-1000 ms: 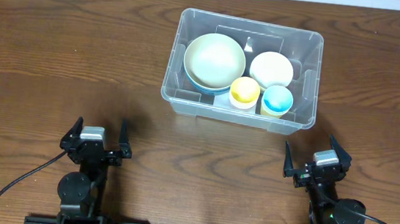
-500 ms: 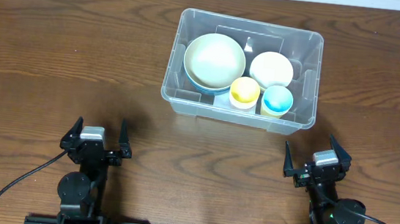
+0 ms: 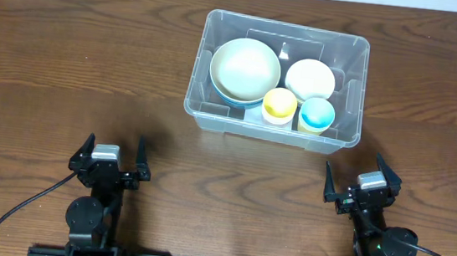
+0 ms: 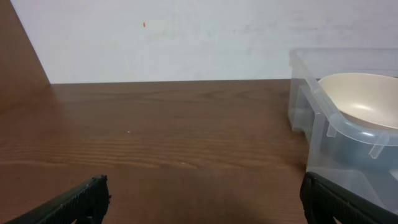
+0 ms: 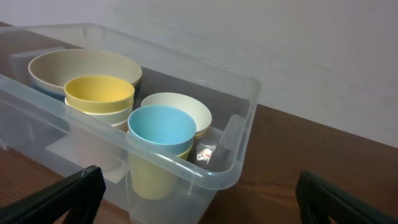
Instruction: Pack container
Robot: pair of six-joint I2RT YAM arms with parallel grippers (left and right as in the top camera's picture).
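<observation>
The clear plastic container (image 3: 346,47) stands at the back middle of the table. It holds a large cream bowl (image 3: 245,69) stacked in a blue one, a small cream bowl (image 3: 310,79), a yellow cup (image 3: 279,104) and a blue cup (image 3: 316,113). My left gripper (image 3: 111,157) is open and empty near the front left, well away from the container (image 4: 311,87). My right gripper (image 3: 363,181) is open and empty at the front right, just in front of the container's near corner (image 5: 236,168). The right wrist view shows the yellow cup (image 5: 99,93) and the blue cup (image 5: 161,127).
Brown wooden table (image 3: 67,62) all round the container. A white wall (image 4: 186,37) runs behind the table's far edge. Black cables trail from both arm bases at the front edge.
</observation>
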